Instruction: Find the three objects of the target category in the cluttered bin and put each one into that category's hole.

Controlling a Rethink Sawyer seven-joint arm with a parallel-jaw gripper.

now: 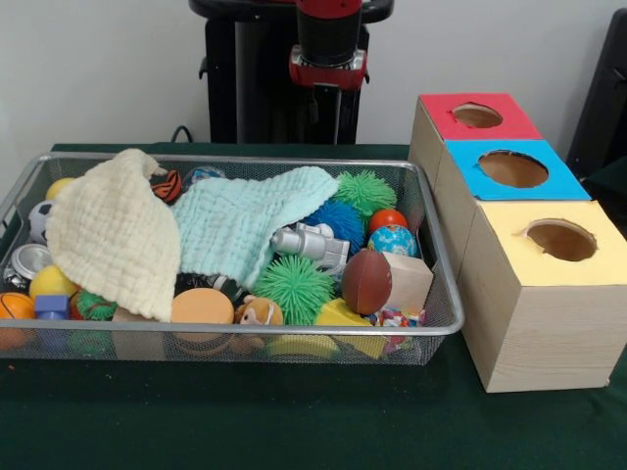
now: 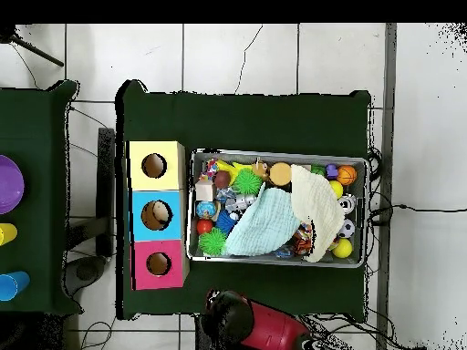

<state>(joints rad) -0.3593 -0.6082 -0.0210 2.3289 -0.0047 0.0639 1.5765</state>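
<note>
A wire mesh bin (image 1: 245,331) holds a heap of toys. A cream cloth (image 1: 113,235) and a mint cloth (image 1: 240,220) cover much of the heap and hide what lies under them. Showing around them are two green spiky balls (image 1: 294,286), a blue spiky ball (image 1: 338,220), a brown football (image 1: 366,281), a globe ball (image 1: 394,240) and a silver toy (image 1: 309,245). Beside the bin stand three boxes with holes: red (image 1: 436,119), blue (image 1: 470,181) and yellow (image 1: 509,220). My gripper (image 1: 328,103) hangs behind the bin's far rim, above the table and away from the toys.
The same bin (image 2: 278,153) lies right of the yellow (image 2: 137,150), blue (image 2: 139,202) and red (image 2: 141,278) boxes. The arm (image 2: 239,316) sits below the bin. A soccer ball (image 1: 39,220), a can (image 1: 27,262) and a basketball (image 1: 15,305) fill the bin's left end.
</note>
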